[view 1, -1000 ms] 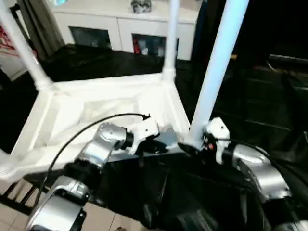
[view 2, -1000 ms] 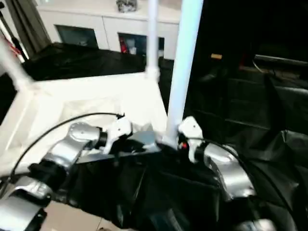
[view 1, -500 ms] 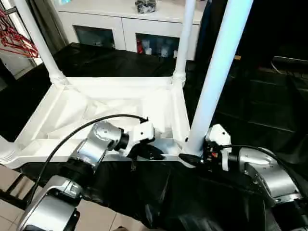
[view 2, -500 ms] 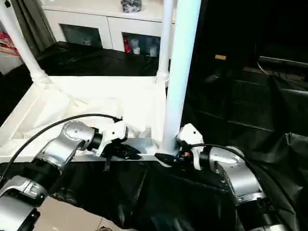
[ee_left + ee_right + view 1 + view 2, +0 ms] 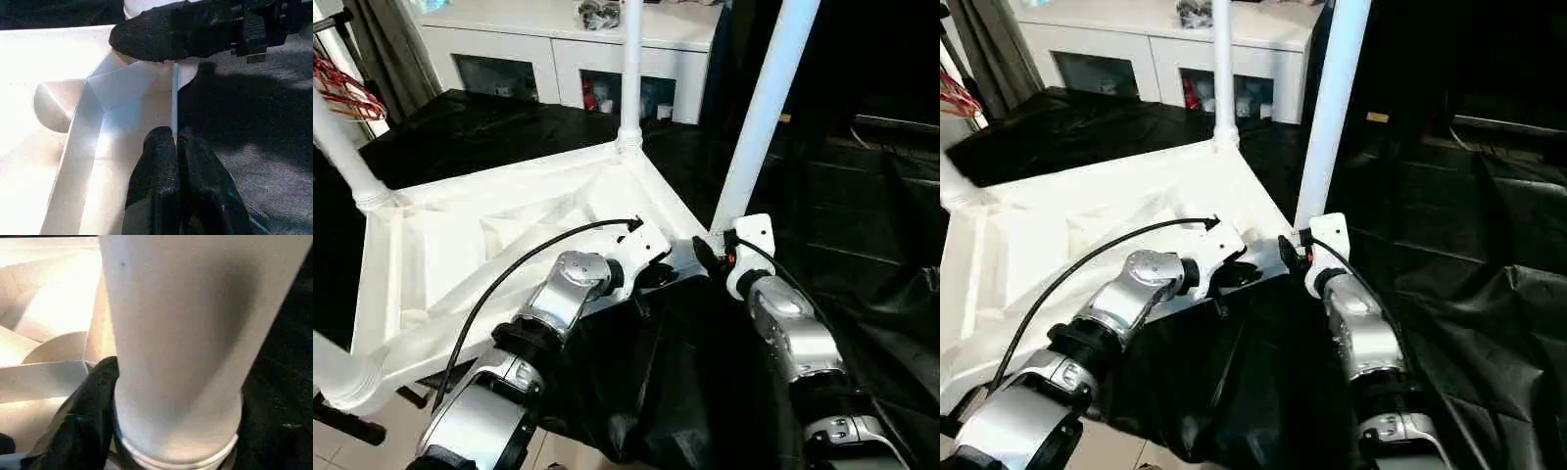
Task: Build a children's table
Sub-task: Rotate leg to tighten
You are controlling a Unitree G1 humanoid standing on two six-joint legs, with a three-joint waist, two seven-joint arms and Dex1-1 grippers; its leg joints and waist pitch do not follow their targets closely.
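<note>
The children's table lies upside down on black sheeting, its white ribbed top facing up. White tubular legs stand in its corner sockets: one at the far corner, two at the left and one at the near right corner. My left gripper is shut on the thin near rim of the top, close to that right corner. My right gripper is closed around the base of the near right leg, with one black finger pressed against its collar.
A white cabinet with glass doors stands behind the table. Black sheeting covers the support and drapes down in front of me. Red hangers hang at the far left. Pale floor shows at the lower left.
The table top has swung round, so its near right corner now sits farther from me and its edges lie askew to the cabinet. Both grippers stayed on the rim and leg.
</note>
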